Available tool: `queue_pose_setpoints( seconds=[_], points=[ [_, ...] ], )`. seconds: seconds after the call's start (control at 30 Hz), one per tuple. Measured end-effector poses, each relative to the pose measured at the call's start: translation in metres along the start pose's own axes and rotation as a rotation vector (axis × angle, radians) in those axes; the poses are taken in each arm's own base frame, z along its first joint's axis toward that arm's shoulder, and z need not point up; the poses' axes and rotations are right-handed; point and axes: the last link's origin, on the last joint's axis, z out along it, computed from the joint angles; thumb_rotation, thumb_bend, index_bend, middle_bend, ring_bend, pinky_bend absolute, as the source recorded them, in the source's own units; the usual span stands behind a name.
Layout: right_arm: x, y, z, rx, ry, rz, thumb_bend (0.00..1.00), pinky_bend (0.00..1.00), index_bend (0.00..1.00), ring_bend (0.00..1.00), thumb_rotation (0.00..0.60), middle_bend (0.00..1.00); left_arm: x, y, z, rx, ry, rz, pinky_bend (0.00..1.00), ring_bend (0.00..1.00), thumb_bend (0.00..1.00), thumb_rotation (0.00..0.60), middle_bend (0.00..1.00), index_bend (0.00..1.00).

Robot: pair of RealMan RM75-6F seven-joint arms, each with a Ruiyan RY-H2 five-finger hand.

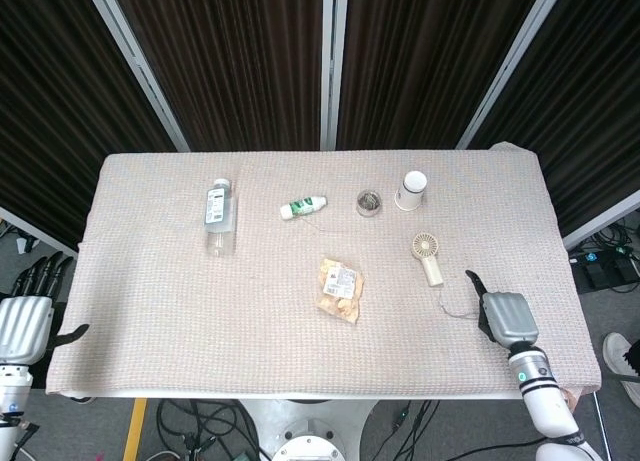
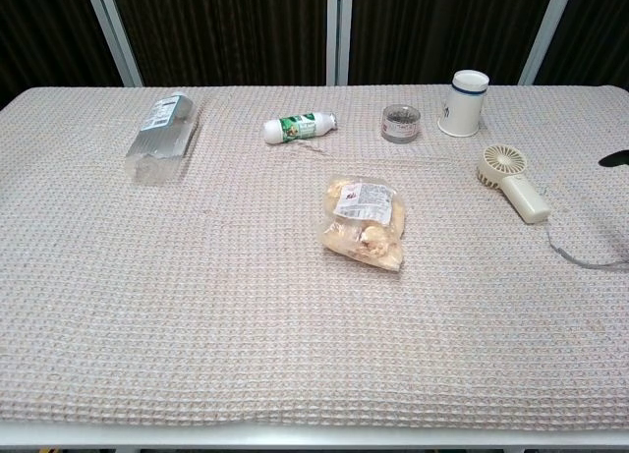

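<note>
The right hand (image 1: 505, 317) hovers over the counter's (image 1: 150, 311) near right part, holding nothing, just beside the cord (image 1: 458, 311) of the handheld fan (image 1: 427, 256) — whether its fingers are spread or curled, I cannot tell. The left hand (image 1: 25, 316) hangs released off the counter's left edge, fingers apart. A snack bag (image 1: 340, 290) lies mid-counter.

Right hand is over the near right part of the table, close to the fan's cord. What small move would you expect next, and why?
Probably a short reach forward and left toward the handheld fan. The right hand hovers over the table holding nothing, just beside the fan's cord, and the fan is the nearest item. The left hand sits off the table's left edge, far from everything.
</note>
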Motion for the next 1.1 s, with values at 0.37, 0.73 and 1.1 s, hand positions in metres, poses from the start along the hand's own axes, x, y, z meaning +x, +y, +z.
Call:
queue_pose_setpoints(
  seconds=[0.37, 0.73, 1.1],
  points=[
    [-0.015, -0.035, 0.042, 0.028, -0.063, -0.012, 1.0, 0.83, 0.0, 0.88, 0.6, 0.91, -0.003, -0.01, -0.001, 0.026, -0.007, -0.01, 0.13, 0.0, 0.03, 0.6, 0.0, 0.04],
    [-0.013, -0.052, 0.056, 0.026, -0.055, -0.031, 1.0, 0.83, 0.0, 0.88, 0.6, 0.91, -0.001, -0.015, -0.002, 0.032, 0.0, -0.016, 0.13, 0.0, 0.03, 0.6, 0.0, 0.04],
    [-0.012, -0.05, 0.061, -0.008, -0.056, -0.038, 1.0, 0.83, 0.0, 0.88, 0.6, 0.91, -0.002, -0.015, -0.002, 0.029, 0.001, -0.018, 0.13, 0.0, 0.03, 0.6, 0.0, 0.04]
  ],
)
